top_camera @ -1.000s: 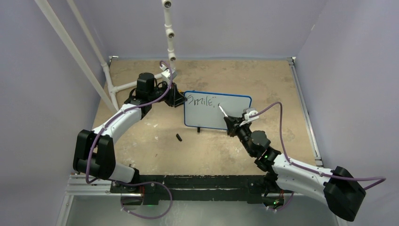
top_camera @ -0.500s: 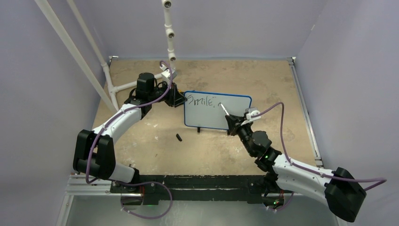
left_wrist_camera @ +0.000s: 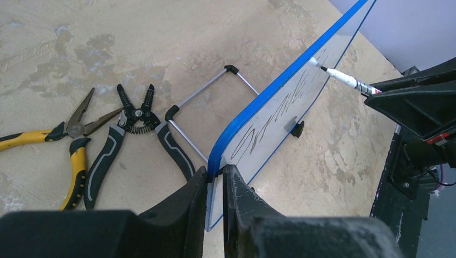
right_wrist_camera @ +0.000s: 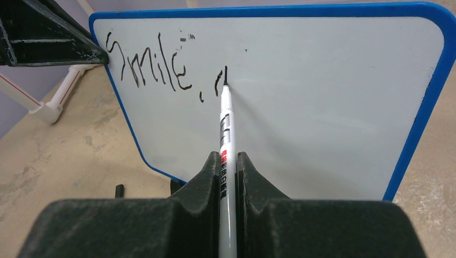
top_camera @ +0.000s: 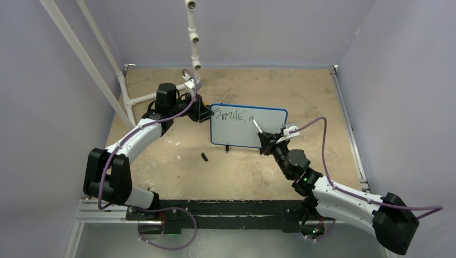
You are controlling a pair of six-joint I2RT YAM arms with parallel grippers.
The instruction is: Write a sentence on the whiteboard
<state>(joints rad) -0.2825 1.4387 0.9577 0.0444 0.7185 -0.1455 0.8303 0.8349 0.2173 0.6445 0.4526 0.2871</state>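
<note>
Two robot arms work over a mottled tan surface (top_camera: pixel 242 177) walled in pale purple, with a white pipe frame (top_camera: pixel 140 98) standing at its far left corner. Behind the whiteboard (top_camera: pixel 242 131), which stands upright near the middle of the surface, lie yellow-handled pliers (left_wrist_camera: pixel 75 161) and a black-and-grey-handled pair (left_wrist_camera: pixel 137 115), just beside the board's wire stand (left_wrist_camera: pixel 204 88). A small black piece (top_camera: pixel 204 157) lies alone on the surface in front of the board. The left gripper (left_wrist_camera: pixel 215 174) is clamped on the board's blue-framed left edge. Facing the front of the board, the right gripper (right_wrist_camera: pixel 228 158) is clenched around a white marker (right_wrist_camera: pixel 225 123), whose tip touches the writing face right of centre in the upper half. The sentence (right_wrist_camera: pixel 150 67) so far reads "Smile," in black, followed by a short first stroke at the marker's tip. Red and black print on the marker's barrel is too small to read.
</note>
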